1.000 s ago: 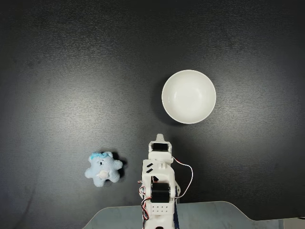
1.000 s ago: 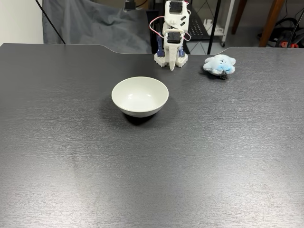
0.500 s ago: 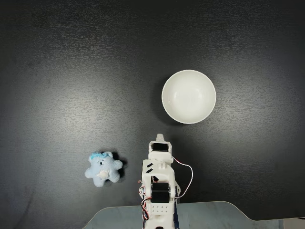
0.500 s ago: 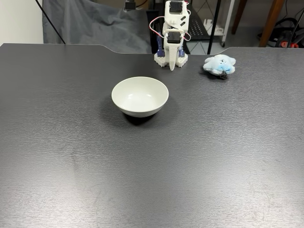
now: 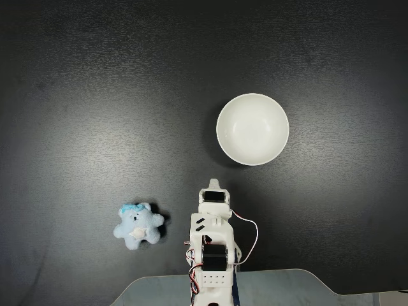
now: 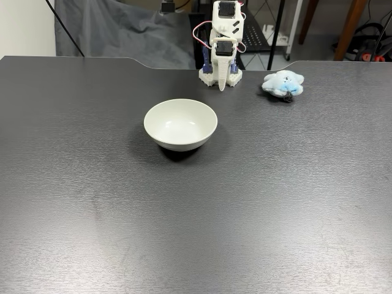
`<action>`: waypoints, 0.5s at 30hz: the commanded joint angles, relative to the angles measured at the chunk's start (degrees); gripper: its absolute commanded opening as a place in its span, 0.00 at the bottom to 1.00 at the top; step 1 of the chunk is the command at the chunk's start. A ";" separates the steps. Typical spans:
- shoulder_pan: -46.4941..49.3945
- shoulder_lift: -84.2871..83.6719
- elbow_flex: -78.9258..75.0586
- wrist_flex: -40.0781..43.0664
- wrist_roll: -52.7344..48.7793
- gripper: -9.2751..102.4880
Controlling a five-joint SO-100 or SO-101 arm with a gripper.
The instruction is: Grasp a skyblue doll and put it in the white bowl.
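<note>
Fixed view from above first: the arm (image 5: 212, 245) sat folded at the bottom centre of the frame, on the near edge of the dark bench (image 5: 95, 95). The skyblue doll (image 5: 138, 225) lay at lower left, just beside the arm's base, belly up and touching nothing but the bench. The white bowl (image 5: 252, 129) stood right of centre, well apart from the doll, with nothing in it.

From the other fixed view, facing the arm, the white bowl (image 6: 180, 124) sat upper-middle of the frame and the skyblue doll (image 6: 283, 83) rested at upper right, near the bench's far edge. The claw (image 6: 222, 84) slanted down at the bench in front of the base; its fingers looked pressed together, though at that size it was hard to be certain. It held nothing.
</note>
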 commanded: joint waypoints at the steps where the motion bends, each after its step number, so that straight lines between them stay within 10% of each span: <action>1: 0.62 0.18 -0.53 -1.23 -0.35 0.07; 15: 0.62 0.18 -0.53 -1.23 -0.35 0.07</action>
